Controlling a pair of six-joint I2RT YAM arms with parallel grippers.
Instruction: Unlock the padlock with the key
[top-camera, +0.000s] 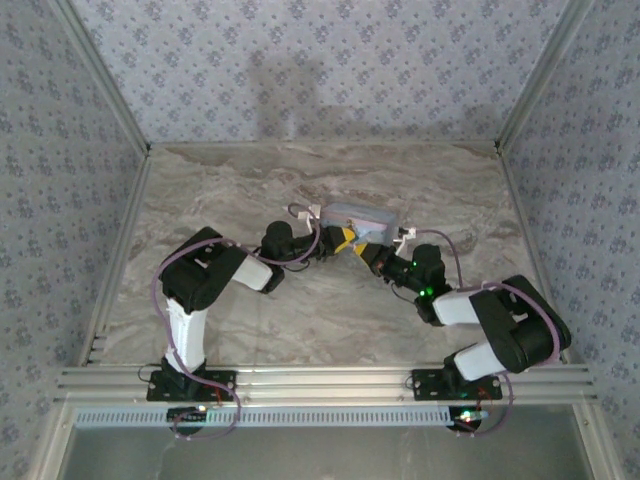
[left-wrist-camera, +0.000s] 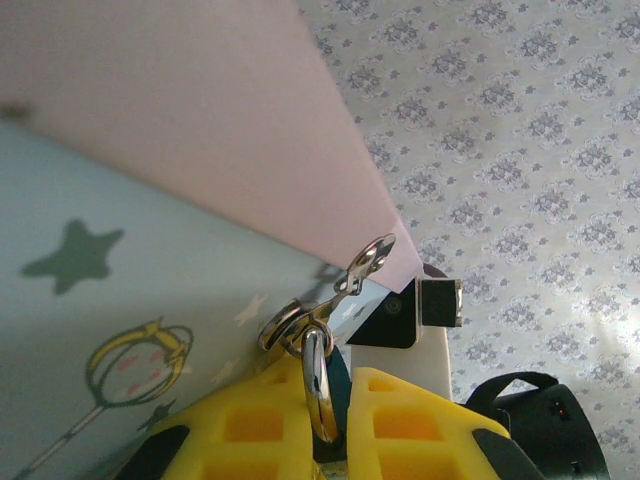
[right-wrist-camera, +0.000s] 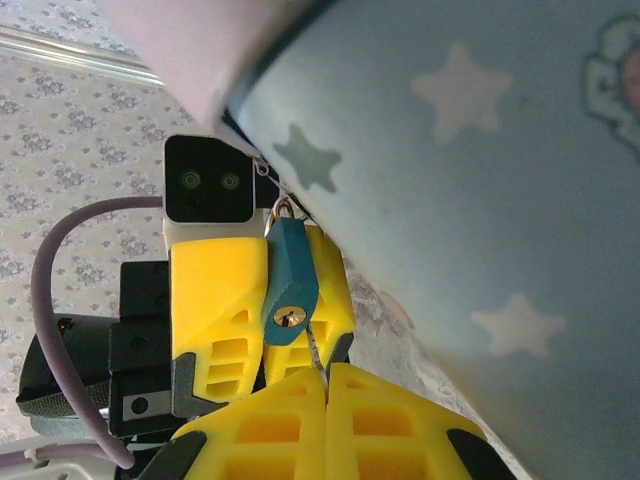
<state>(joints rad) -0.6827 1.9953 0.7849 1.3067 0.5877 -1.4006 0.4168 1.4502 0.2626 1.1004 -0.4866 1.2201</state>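
Tiny padlock (right-wrist-camera: 291, 275), probably light, stiff, slippery; best held by flat sides; clamped so in left claw (left-wrist-camera: 335, 420); right claw (right-wrist-camera: 325, 400) pinched on key (right-wrist-camera: 315, 352) at keyhole

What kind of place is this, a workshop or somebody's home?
Probably a lab test booth: robot arms bolted to a metal rail, a marble-look table boxed in by patterned panels.
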